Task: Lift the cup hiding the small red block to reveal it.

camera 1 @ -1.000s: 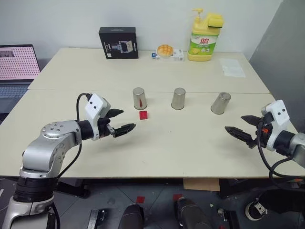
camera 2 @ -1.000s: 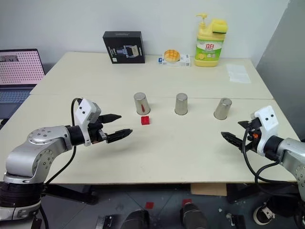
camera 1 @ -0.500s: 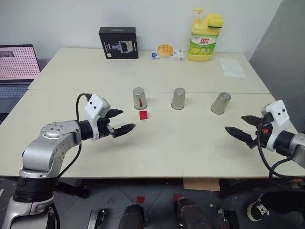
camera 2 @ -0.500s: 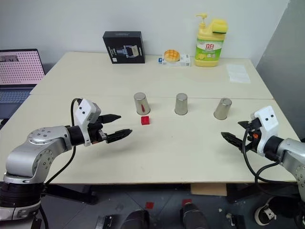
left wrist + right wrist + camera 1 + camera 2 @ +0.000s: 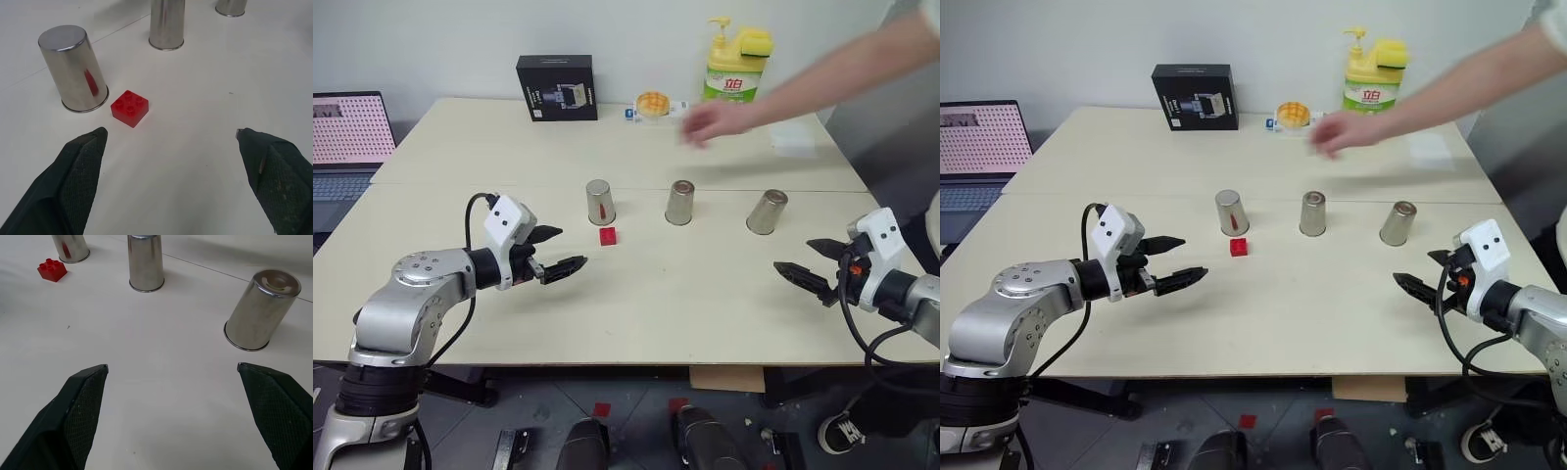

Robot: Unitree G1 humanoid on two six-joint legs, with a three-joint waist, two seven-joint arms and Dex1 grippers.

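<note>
Claws both spread, left claw (image 5: 555, 251) and right claw (image 5: 808, 261) — red block (image 5: 607, 236) uncovered beside leftmost cup (image 5: 600, 201)

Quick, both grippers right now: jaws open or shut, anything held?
Left gripper: jaws open, holding nothing, above the table near the small red block.
Right gripper: jaws open, holding nothing, short of the steel cups.

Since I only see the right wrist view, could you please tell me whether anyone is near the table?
Observer: Yes, a person's hand reaches over the far side, beyond the cups.
Operator: Thank you; where is the left tool?
Observer: The left tool hovers open, near the block but apart from it.
Operator: What stands at the far edge?
Observer: A black box and a yellow bottle.
</note>
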